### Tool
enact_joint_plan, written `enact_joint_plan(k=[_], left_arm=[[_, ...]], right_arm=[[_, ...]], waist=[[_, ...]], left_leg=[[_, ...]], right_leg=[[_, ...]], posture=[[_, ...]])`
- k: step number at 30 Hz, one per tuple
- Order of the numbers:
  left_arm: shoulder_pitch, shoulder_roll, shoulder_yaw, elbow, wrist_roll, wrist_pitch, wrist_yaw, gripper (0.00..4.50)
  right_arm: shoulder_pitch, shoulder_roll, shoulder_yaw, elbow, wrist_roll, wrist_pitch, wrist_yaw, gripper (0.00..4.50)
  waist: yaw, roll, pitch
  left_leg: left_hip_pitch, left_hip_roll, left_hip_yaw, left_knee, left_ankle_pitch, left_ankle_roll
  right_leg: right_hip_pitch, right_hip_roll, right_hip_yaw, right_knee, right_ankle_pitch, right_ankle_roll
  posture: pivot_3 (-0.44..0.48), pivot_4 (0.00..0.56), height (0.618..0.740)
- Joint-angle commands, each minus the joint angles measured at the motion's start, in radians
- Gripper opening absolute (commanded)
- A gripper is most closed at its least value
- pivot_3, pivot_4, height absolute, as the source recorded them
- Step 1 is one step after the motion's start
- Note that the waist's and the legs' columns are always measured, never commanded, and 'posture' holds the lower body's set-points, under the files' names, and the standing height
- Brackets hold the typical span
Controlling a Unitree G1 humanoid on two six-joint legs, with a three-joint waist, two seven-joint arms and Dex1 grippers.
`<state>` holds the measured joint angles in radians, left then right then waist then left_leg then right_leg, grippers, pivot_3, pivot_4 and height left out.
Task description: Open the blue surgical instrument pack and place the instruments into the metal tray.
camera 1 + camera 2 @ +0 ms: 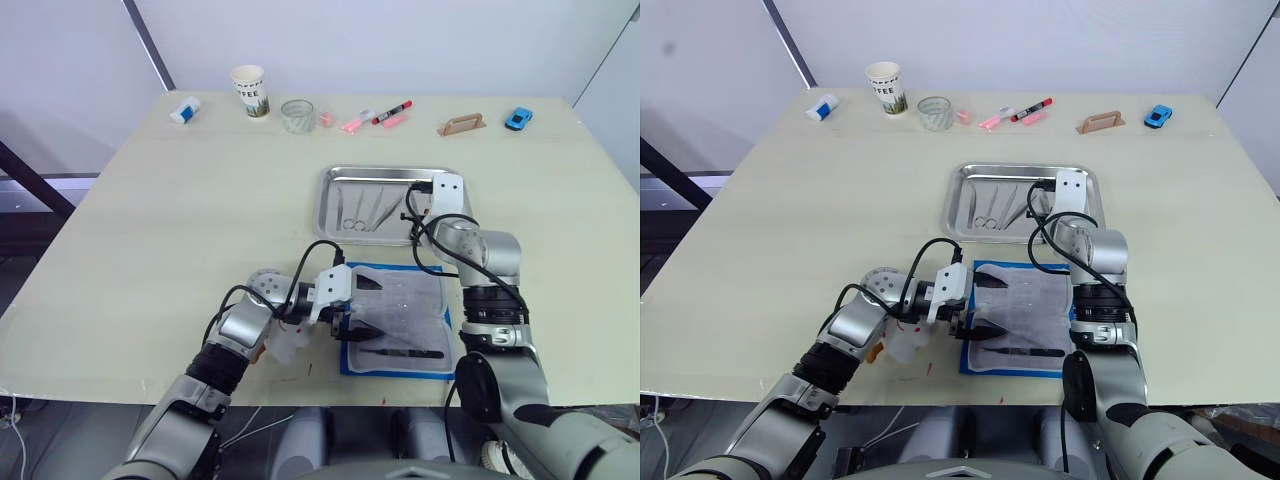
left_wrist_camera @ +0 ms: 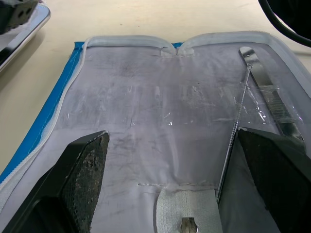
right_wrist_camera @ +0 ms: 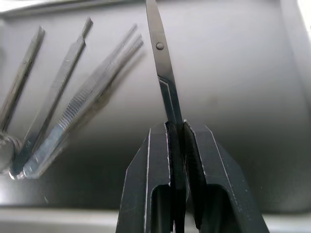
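Note:
The blue surgical instrument pack (image 1: 397,322) lies open near the table's front edge, its clear-pocket lining facing up. My left gripper (image 1: 367,310) hovers open over the pack's left part, its fingers (image 2: 82,174) wide apart above the lining. A thin probe (image 2: 238,121) and a flat silver tool (image 2: 272,97) sit under the clear pocket along the pack's near edge. The metal tray (image 1: 335,180) stands just behind the pack with several instruments (image 1: 365,210) in it. My right gripper (image 3: 176,127) is over the tray, shut on silver scissors (image 3: 163,68).
Along the far edge stand a paper cup (image 1: 250,90), a glass (image 1: 297,115), pink and red markers (image 1: 375,117), a tan block (image 1: 462,124), a blue toy car (image 1: 518,118) and a white-and-blue object (image 1: 185,110). Black cables loop over both forearms.

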<state>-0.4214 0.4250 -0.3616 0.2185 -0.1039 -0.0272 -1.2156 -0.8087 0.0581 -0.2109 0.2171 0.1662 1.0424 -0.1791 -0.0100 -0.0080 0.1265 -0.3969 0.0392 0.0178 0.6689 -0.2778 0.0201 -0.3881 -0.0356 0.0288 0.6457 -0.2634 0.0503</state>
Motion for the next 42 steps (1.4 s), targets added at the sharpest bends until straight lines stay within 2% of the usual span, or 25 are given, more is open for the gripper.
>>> enact_joint_plan(k=[1, 15, 16, 18, 20, 22, 25, 30, 35, 38, 42], left_arm=[[0.023, -0.004, -0.023, 0.027, 0.032, 0.014, 0.022, 4.5], [0.028, -0.003, -0.023, -0.008, 0.028, 0.041, 0.026, 4.5], [0.027, -0.004, -0.023, -0.01, 0.028, 0.043, 0.026, 4.5], [0.027, -0.004, -0.023, -0.013, 0.027, 0.047, 0.027, 4.5], [0.027, -0.004, -0.024, -0.015, 0.027, 0.049, 0.027, 4.5], [0.026, -0.003, -0.023, -0.015, 0.026, 0.052, 0.028, 4.5], [0.029, -0.001, -0.023, -0.018, 0.026, 0.053, 0.029, 4.5], [0.031, -0.002, -0.021, -0.008, 0.025, 0.044, 0.028, 4.5], [0.041, 0.0, -0.016, -0.005, 0.017, 0.034, 0.023, 4.5], [0.045, 0.003, -0.01, -0.013, 0.0, 0.028, 0.011, 4.5], [0.049, 0.013, -0.003, -0.022, -0.016, 0.022, -0.009, 4.5]], right_arm=[[-0.038, 0.004, -0.011, 0.011, 0.007, -0.046, -0.003, 0.04], [-0.065, 0.021, -0.014, 0.071, 0.018, -0.088, -0.007, 0.04], [-0.066, 0.022, -0.015, 0.073, 0.019, -0.09, -0.007, 0.89], [-0.069, 0.025, -0.017, 0.077, 0.021, -0.094, -0.008, 1.51], [-0.072, 0.024, -0.017, 0.082, 0.021, -0.1, -0.008, 2.6], [-0.076, 0.022, -0.019, 0.083, 0.023, -0.105, -0.008, 3.45], [-0.074, 0.016, -0.013, 0.069, 0.029, -0.119, 0.009, 4.41], [-0.026, -0.036, 0.05, -0.061, 0.058, -0.128, 0.144, 4.41], [0.105, -0.134, 0.13, -0.244, 0.118, -0.238, 0.386, 4.41], [0.192, -0.21, 0.127, -0.337, 0.175, -0.307, 0.528, 4.41], [0.275, -0.335, 0.092, -0.429, 0.29, -0.293, 0.709, 4.41]], waist=[[0.0, 0.0, 0.0], [-0.001, 0.0, 0.0], [-0.001, 0.0, 0.0], [-0.001, 0.0, 0.0], [-0.001, 0.0, 0.0], [-0.001, 0.0, 0.0], [-0.001, 0.0, 0.0], [-0.001, 0.001, 0.001], [-0.001, 0.001, 0.001], [-0.002, 0.001, 0.001], [-0.003, 0.002, 0.001]], left_leg=[[0.0, 0.0, 0.0, 0.0, 0.0, 0.0], [0.0, 0.0, 0.0, 0.0, 0.0, 0.0], [0.0, 0.0, 0.0, 0.0, 0.0, 0.0], [0.0, 0.0, -0.001, 0.0, 0.0, 0.0], [0.0, 0.0, -0.001, 0.0, 0.0, 0.0], [0.0, 0.0, -0.001, 0.0, 0.0, 0.0], [0.0, 0.0, -0.001, 0.0, 0.0, 0.0], [0.0, 0.0, -0.001, 0.0, 0.0, 0.0], [0.0, 0.0, -0.002, -0.001, 0.0, 0.0], [0.0, 0.0, -0.002, -0.001, 0.0, 0.0], [0.0, 0.0, -0.002, 0.0, 0.0, 0.0]], right_leg=[[0.0, 0.0, 0.0, 0.0, 0.0, 0.0], [0.0, 0.0, 0.0, 0.0, 0.0, 0.0], [0.0, 0.0, 0.0, 0.0, 0.0, 0.0], [0.0, 0.0, 0.0, 0.0, 0.0, 0.0], [0.0, 0.0, 0.0, 0.0, 0.0, 0.0], [0.0, 0.0, 0.0, 0.0, 0.0, 0.0], [0.0, 0.0, 0.0, 0.0, 0.0, 0.0], [0.0, 0.0, 0.0, -0.001, 0.0, 0.0], [0.0, 0.0, 0.0, -0.001, 0.0, 0.0], [0.0, 0.0, 0.001, -0.002, 0.0, 0.0], [0.0, 0.0, 0.001, -0.002, 0.0, 0.0]], posture=[[0.0, 0.15, 0.74], [0.0, 0.15, 0.74], [0.0, 0.15, 0.74], [0.0, 0.15, 0.74], [0.0, 0.15, 0.74], [0.0, 0.15, 0.74], [0.0, 0.15, 0.74], [0.0, 0.15, 0.74], [0.0, 0.15, 0.74], [0.0, 0.15, 0.74], [0.0, 0.15, 0.74]])
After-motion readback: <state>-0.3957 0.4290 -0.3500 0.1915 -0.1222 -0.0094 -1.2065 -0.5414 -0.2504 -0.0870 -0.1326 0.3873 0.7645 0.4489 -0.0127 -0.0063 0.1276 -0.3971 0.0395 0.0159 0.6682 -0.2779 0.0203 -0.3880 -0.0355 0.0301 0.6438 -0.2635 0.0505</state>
